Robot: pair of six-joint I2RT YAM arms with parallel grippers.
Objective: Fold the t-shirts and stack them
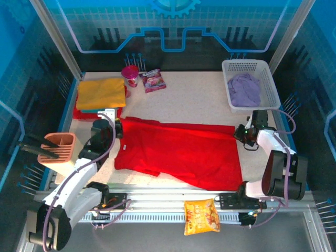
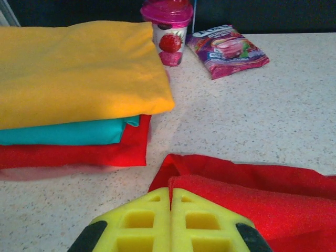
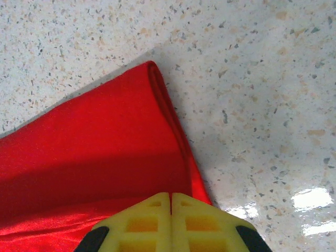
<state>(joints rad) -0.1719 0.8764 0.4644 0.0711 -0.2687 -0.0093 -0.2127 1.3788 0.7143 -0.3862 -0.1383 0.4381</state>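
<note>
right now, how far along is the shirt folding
Done: yellow shirt, teal shirt and folded red shirt sit stacked. In hand: the spread red shirt on the table, left end effector and right end effector shut at its ends. Left: finish folding it, stack it, then the lilac shirt in the basket.

Print on the purple packet (image 2: 227, 50) is unreadably blurred.

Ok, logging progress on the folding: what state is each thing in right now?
Large bright red cloth t-shirt: laid out on table, not folded up
Mustard yellow cloth t-shirt: folded, top of stack
Teal t-shirt: folded, beneath it
Second red t-shirt: folded, stack bottom
Pale lilac t-shirt: crumpled in white plastic lattice basket
Left gripper: shut
Right gripper: shut
</note>
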